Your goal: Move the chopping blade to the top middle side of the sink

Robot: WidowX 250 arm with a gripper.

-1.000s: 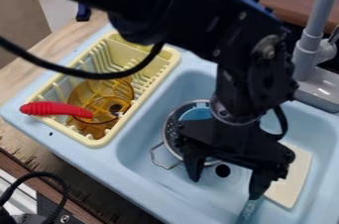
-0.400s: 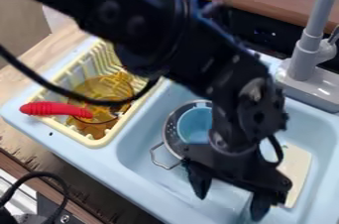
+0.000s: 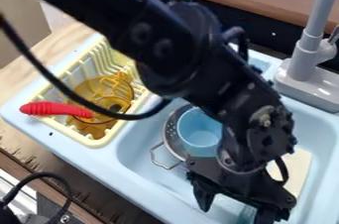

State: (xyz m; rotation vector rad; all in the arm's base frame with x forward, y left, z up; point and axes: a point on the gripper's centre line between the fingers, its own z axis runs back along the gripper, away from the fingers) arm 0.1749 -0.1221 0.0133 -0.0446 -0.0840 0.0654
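Observation:
My gripper (image 3: 236, 207) hangs over the front part of the sink with its two fingers spread wide, so it is open. A teal strip (image 3: 246, 214), which looks like part of the chopping blade, shows low in the sink beside the right finger. The rest of it is hidden by the gripper or lies past the bottom edge of the view. The light blue sink (image 3: 149, 143) surrounds all of this.
A metal colander (image 3: 171, 131) with a blue cup (image 3: 198, 131) stands left of the wrist. A cream board (image 3: 299, 168) lies at the right. The yellow rack (image 3: 99, 142) holds amber dishes and a red-handled item (image 3: 49, 109). A grey faucet (image 3: 306, 54) rises behind.
The gripper has moved toward the bottom edge of the view and slightly right, staying open. More of the blue cup is uncovered. Colander, board and rack have stayed put.

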